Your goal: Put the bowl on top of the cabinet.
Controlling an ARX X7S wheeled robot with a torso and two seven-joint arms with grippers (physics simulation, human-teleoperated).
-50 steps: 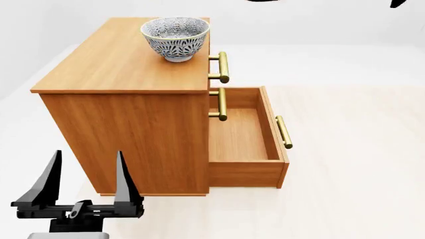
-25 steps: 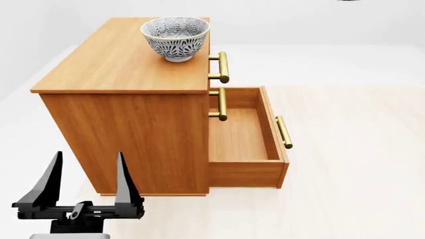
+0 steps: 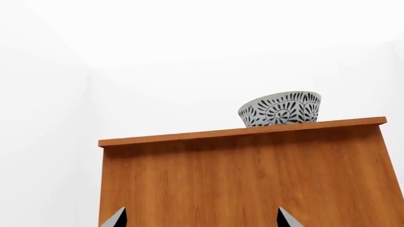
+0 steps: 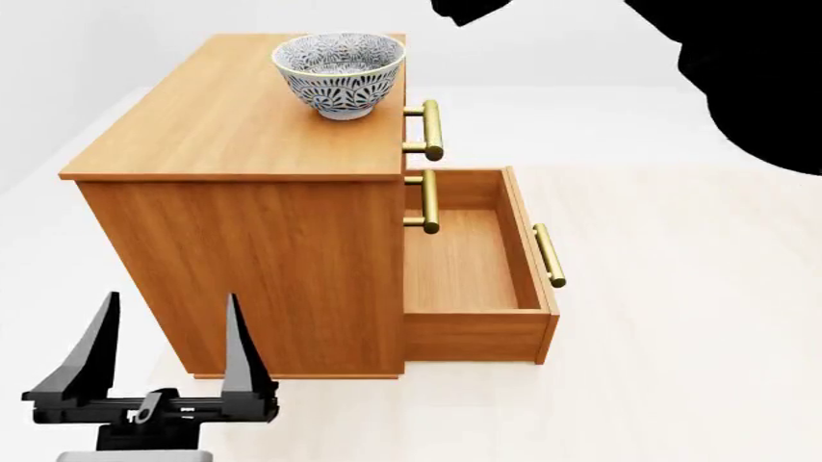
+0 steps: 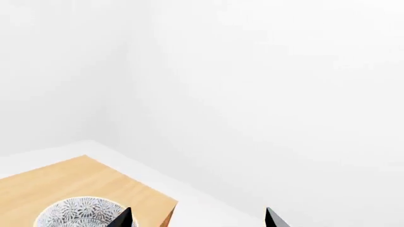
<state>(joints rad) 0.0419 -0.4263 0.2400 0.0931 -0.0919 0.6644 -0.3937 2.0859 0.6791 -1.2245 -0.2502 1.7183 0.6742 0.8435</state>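
Observation:
The bowl, white with a blue-grey leaf pattern, stands upright on the flat top of the orange-brown cabinet, near its front edge above the drawers. Nothing holds it. My left gripper is open and empty, low beside the cabinet's side panel. In the left wrist view it faces the panel, with the bowl high above. My right gripper is open and empty, well above the bowl and the cabinet top. The right arm is a black shape at upper right.
The cabinet's lower drawer is pulled out to the right and is empty, with a brass handle on its front. Two more brass handles stick out above it. Pale floor and white walls surround the cabinet.
The right arm's black shape has come into the head view at upper right, where only slivers showed before. Bowl, cabinet and left gripper are unmoved.

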